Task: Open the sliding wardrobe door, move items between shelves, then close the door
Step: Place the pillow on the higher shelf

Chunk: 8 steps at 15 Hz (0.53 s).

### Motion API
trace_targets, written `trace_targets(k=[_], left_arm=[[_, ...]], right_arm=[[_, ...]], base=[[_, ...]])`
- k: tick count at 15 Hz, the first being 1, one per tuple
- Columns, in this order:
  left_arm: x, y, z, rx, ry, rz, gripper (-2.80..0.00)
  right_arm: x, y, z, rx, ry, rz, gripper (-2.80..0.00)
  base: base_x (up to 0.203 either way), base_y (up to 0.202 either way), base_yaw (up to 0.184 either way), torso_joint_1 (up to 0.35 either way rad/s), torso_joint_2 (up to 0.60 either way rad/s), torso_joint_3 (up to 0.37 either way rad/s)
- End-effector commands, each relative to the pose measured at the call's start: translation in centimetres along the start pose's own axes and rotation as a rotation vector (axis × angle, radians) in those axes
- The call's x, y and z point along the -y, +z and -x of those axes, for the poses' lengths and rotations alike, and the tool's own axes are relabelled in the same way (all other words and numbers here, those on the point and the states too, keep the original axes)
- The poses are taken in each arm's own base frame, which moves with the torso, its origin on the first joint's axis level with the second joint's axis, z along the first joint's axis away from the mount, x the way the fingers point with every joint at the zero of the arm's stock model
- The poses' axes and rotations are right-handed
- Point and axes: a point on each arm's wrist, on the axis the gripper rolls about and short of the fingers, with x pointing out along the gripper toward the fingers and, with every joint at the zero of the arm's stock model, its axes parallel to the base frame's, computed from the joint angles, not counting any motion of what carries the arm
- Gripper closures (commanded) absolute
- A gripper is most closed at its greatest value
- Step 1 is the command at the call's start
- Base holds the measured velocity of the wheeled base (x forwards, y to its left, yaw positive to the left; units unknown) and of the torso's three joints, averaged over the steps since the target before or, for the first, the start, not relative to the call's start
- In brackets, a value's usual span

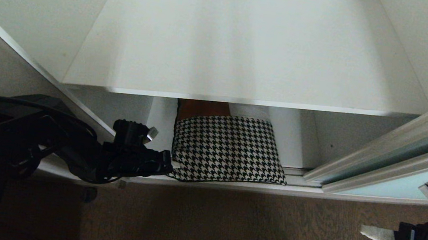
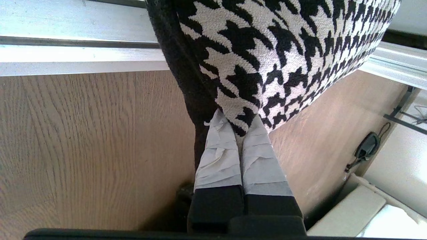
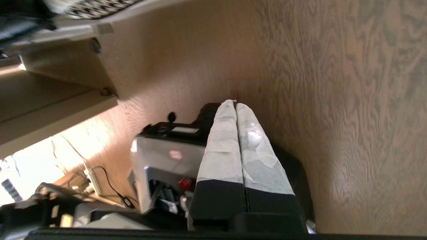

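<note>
Two bundles in the bottom compartment: the houndstooth bundle (image 1: 227, 149) lies on top at the front, and behind it, further from the left gripper (image 1: 171, 166), shows an orange-and-white part of a second bundle (image 1: 203, 107), mostly hidden.
Step in hand: judged as the start of moving an item; the wardrobe stands open and the houndstooth bundle has its near corner taken.
Left gripper: its taped fingertips (image 2: 222, 133) are pressed together on the corner of the houndstooth bundle, one pad on the patterned face, the other by the dark underside; the rest of the bundle stretches away from the tips into the compartment.
Right gripper: the right gripper (image 3: 236, 104) hangs over the wooden floor (image 1: 227, 224), pinched tight with nothing between the tips, well apart from the bundle, with the door just beyond it.
Sliding wardrobe door: the aqua panel (image 1: 398, 183) is slid aside, past the far side of the bundle from the left gripper.
Upper shelf: the white board (image 1: 244, 59) directly above the gripped bundle carries nothing visible.
Bottom shelf: its pale front edge (image 1: 310, 191) runs just under the left gripper's tips; the bundle overhangs it slightly.
Next move calls for: probably drawing the bundle out clear of the upper shelf's front edge before lifting it.
Risk: a corner pinch on soft fabric may let the fold open or drag the hidden bundle along.
</note>
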Motion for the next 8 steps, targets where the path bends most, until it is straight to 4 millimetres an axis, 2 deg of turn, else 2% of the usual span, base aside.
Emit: trace_targets(k=[1,4,8], left_arm=[[0.0,0.0,0.0,0.000,-0.004,0.001,0.00],[-0.1,-0.1,0.0,-0.003,-0.003,0.002,0.00],[0.0,-0.2,-0.1,-0.005,-0.003,0.001,0.00]], right_arm=[[3.0,-0.2,-4.5,-0.103,0.010,-0.045,0.00],[4.7,0.3,-7.2,-0.098,0.045,-0.029,0.00],[6.5,0.1,-11.2,-0.086,0.059,-0.009,0.00]], base=[[0.000,0.000,0.000,0.000,0.00,0.000],[0.000,0.000,0.000,0.000,0.00,0.000],[0.000,0.000,0.000,0.000,0.00,0.000]])
